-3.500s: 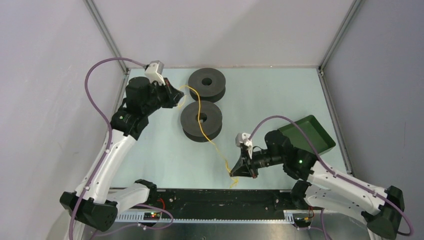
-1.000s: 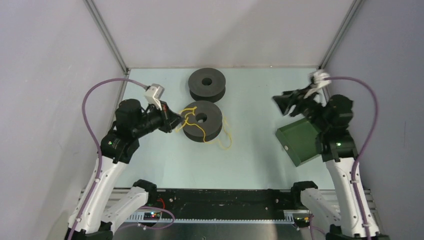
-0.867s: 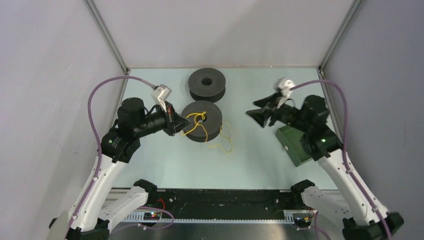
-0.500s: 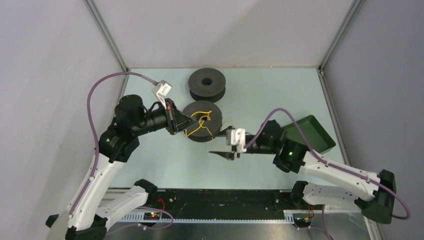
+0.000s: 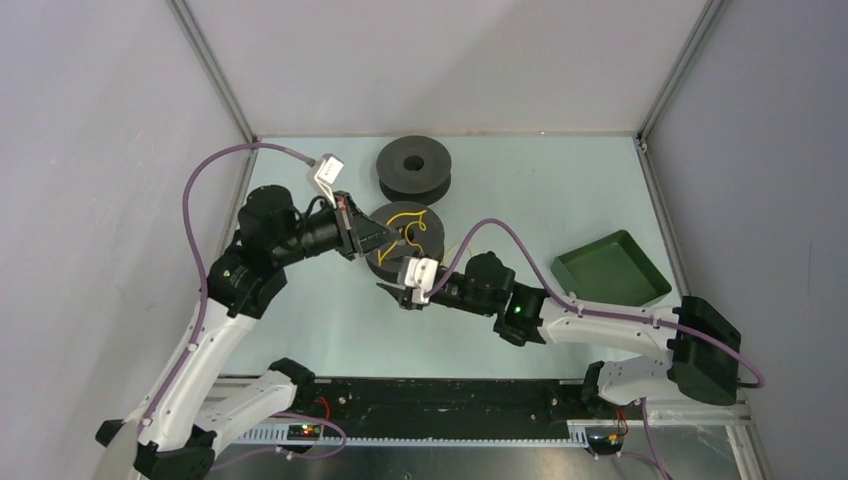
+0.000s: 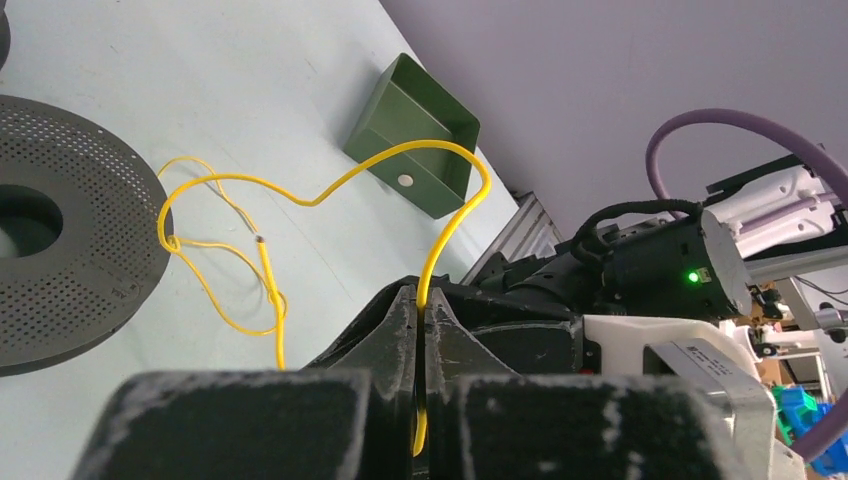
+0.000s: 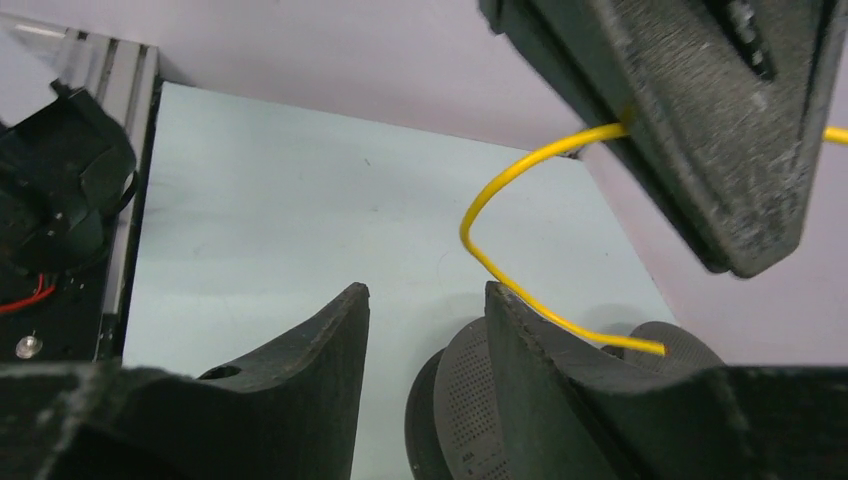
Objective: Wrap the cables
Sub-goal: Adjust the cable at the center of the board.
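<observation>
L gripper (image 6: 418, 295): fingers pressed together, clamped on the yellow cable (image 6: 300, 198). The cable arcs out ahead of the tips and drops in loose loops beside the near spool (image 6: 60, 260). R gripper (image 7: 425, 300): jaws apart, nothing between them. The cable bends just beyond its tips, w/ the near spool directly below. Red cable in view at the rail electronics.

Risks, my judgement: both grippers crowd the same spool, close together, so a collision is likely if either swings w/o clearance. The slack loops could snag on the R fingers, or slide off the flange instead of seating round the core. A hard pull from L could drag the spool, which looks light.

Materials: cable is thin, glossy and springy, holding its curve. Spools are dark grey and round, w/ matte perforated flanges and a centre hole. Far spool (image 5: 413, 168) is bare, beyond the L tips. Green tray (image 6: 400, 165) is rigid and square w/ sloped walls.
</observation>
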